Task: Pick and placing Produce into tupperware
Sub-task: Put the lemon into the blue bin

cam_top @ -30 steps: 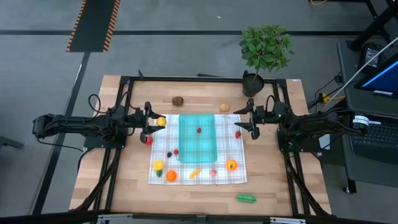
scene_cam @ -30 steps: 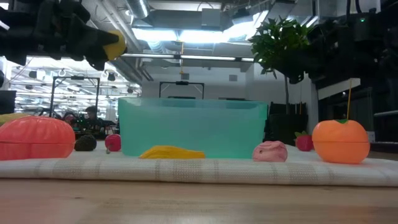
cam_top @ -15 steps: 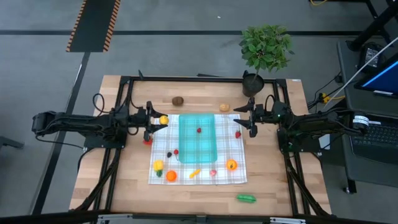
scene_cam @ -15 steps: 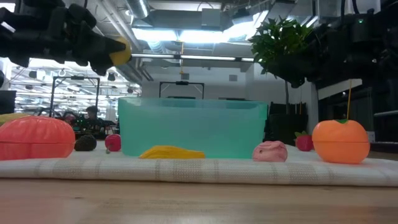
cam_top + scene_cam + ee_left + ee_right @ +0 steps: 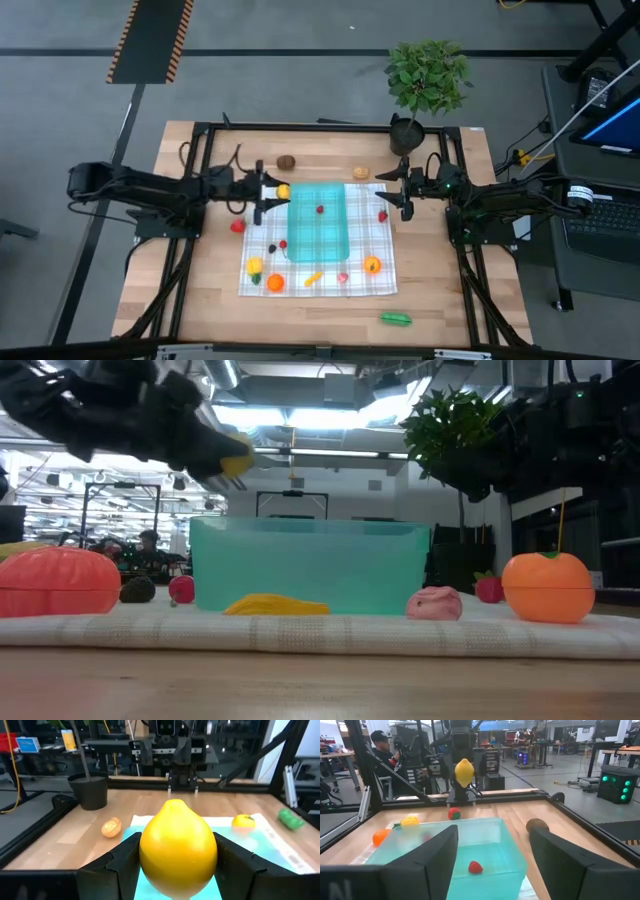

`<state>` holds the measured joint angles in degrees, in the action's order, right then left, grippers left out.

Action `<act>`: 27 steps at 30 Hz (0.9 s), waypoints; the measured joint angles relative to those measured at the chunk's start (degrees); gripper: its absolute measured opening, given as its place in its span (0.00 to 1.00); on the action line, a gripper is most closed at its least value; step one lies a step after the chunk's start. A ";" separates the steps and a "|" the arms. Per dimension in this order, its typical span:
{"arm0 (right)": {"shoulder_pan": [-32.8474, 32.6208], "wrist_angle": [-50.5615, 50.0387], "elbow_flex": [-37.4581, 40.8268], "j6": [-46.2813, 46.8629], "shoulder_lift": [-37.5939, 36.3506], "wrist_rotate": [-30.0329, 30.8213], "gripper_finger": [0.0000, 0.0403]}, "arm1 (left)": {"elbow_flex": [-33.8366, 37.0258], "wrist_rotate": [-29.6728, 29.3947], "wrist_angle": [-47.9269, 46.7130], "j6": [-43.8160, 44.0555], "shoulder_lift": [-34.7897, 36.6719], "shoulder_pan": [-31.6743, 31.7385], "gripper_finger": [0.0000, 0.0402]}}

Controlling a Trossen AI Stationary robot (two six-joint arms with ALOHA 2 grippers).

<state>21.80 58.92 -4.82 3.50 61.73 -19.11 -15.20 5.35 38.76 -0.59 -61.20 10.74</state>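
A wooden table [image 5: 200,290] carries a white-and-grey checked cloth [image 5: 375,240], and on the cloth's middle sits the translucent teal tupperware [image 5: 317,222], a shallow rectangle open at the top. At the table's far edge stands a leafy potted plant [image 5: 428,78].

The left gripper [image 5: 277,192] hangs above the tupperware's far-left corner, its fingers clamped on a yellow lemon [image 5: 177,848]; in the low view the lemon [image 5: 236,456] sits well above the container's rim. The right gripper [image 5: 397,195] waits over the cloth's far-right corner, just right of the tupperware, jaws parted and holding nothing.

Inside the tupperware lies one small red piece, strawberry-like [image 5: 320,209]. On the cloth, an orange [image 5: 372,265] rests near-right and a red strawberry [image 5: 382,215] right of the container. Along the near edge lie a pink piece [image 5: 342,277], a yellow banana [image 5: 314,278], an orange tomato-like piece [image 5: 275,283] and a yellow one [image 5: 255,266]. A red piece [image 5: 238,226] sits on bare wood left of the cloth. A brown kiwi [image 5: 286,161] and a tan piece [image 5: 360,172] lie on the far wood; a green pod [image 5: 396,319] lies near-right.
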 joint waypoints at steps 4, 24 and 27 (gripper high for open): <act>0.00 -0.02 0.00 0.40 0.00 0.00 0.62 | -2.36 0.02 1.98 -0.16 -4.83 1.01 0.49; 0.00 -1.05 0.00 0.22 0.02 0.00 0.62 | -11.98 6.42 -5.01 4.78 -15.31 2.91 0.49; -0.01 -1.41 -0.01 0.34 0.04 0.00 0.62 | -16.35 6.12 -14.83 4.05 -15.31 2.91 0.49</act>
<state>21.79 57.51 -4.83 3.84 61.78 -19.11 -31.55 11.47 23.93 3.46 -76.51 13.65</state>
